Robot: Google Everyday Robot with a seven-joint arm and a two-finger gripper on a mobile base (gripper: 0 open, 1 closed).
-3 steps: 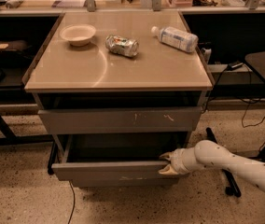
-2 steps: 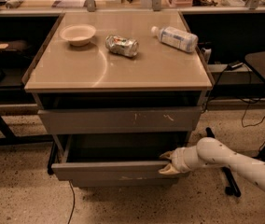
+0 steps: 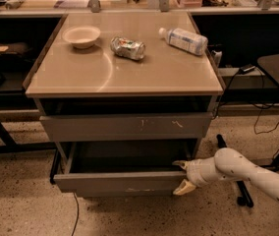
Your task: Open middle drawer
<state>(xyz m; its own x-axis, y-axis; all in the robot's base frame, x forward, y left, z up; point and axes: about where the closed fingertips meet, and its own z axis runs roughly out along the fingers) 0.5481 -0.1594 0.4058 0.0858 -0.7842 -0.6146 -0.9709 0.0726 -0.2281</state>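
Note:
The middle drawer (image 3: 120, 182) is pulled out of the grey cabinet, and its dark grey box interior (image 3: 129, 156) shows. My gripper (image 3: 181, 177) is at the right end of its plain front. One finger is inside the drawer and the other (image 3: 183, 188) is on the outside of the front, so the jaws are open around the panel. My white arm (image 3: 247, 173) comes in from the lower right. Above it is the taller grey front with pale scratch marks (image 3: 125, 127). Any lower front is hidden.
On the cabinet top (image 3: 80, 77) are a white bowl (image 3: 81, 36), a crushed can (image 3: 127, 48) and a lying plastic bottle (image 3: 183, 40). A chair base (image 3: 240, 191) and cables (image 3: 267, 127) are on the floor at the right. Dark shelving stands at the left.
The drawer stays pulled out about the same amount. My arm and gripper have hardly moved at the front's right end.

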